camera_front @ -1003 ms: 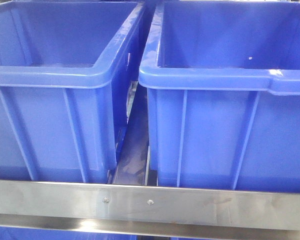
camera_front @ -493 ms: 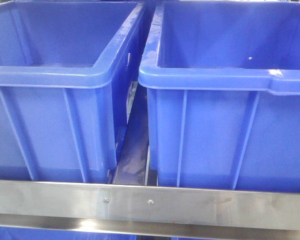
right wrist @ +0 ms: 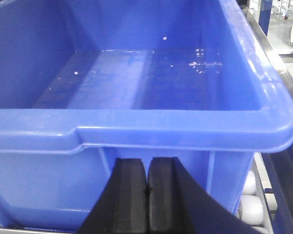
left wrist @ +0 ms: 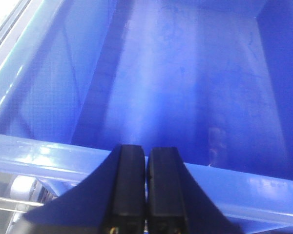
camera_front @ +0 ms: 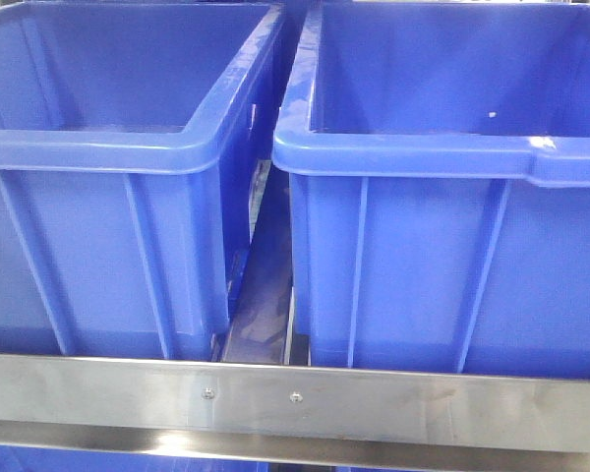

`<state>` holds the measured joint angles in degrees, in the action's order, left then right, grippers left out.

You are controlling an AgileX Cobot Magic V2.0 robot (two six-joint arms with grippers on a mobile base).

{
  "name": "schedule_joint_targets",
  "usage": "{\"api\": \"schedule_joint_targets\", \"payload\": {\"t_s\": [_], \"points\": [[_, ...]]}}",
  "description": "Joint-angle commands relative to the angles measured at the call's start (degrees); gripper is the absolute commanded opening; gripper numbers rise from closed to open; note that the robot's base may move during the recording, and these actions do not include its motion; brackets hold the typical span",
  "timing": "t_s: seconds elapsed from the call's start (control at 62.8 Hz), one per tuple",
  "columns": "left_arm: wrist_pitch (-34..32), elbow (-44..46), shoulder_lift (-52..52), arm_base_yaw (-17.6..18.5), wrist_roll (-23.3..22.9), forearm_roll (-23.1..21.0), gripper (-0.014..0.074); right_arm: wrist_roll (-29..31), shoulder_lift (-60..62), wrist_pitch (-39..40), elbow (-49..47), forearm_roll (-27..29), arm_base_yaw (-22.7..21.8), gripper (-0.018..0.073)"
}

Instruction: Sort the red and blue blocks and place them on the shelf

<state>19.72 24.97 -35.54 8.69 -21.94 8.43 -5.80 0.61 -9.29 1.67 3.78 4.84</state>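
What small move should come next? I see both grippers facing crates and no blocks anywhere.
Probably pull both arms back to look for the blocks. The left gripper and right gripper are shut with nothing between the fingers, each facing a blue crate that looks empty. No red or light-blue cube shows in any view.

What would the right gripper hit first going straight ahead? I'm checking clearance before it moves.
Probably the blue crate's near wall, just under its rim; the shut right gripper points at it. Depth is unclear.

The picture edges are cutting off both big blue crates (camera_front: 108, 197) ahead of each end effector; the shelf (camera_front: 295, 398) rail is hiding their bottoms.
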Motion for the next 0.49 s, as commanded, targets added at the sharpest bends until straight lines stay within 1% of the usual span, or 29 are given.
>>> {"api": "schedule_joint_targets", "payload": {"t_s": [0.0, 0.255, 0.414, 0.477], "points": [[-4.24, 1.64, 0.2, 0.05, -0.07, -0.31, 0.0125, 0.52, 0.97, 5.46, 0.13, -0.64, -0.32, 0.005], [-4.24, 1.64, 0.2, 0.05, -0.07, -0.31, 0.0125, 0.52, 0.97, 5.46, 0.13, -0.64, -0.32, 0.005], [-4.36, 0.85, 3.73, -0.05, 0.06, 2.83, 0.0125, 0.52, 0.97, 5.46, 0.13, -0.64, -0.32, 0.005], [-4.48, -0.23, 5.63, -0.05, 0.06, 2.94, 0.0125, 0.52, 0.97, 5.46, 0.13, -0.64, -0.32, 0.005]]}}
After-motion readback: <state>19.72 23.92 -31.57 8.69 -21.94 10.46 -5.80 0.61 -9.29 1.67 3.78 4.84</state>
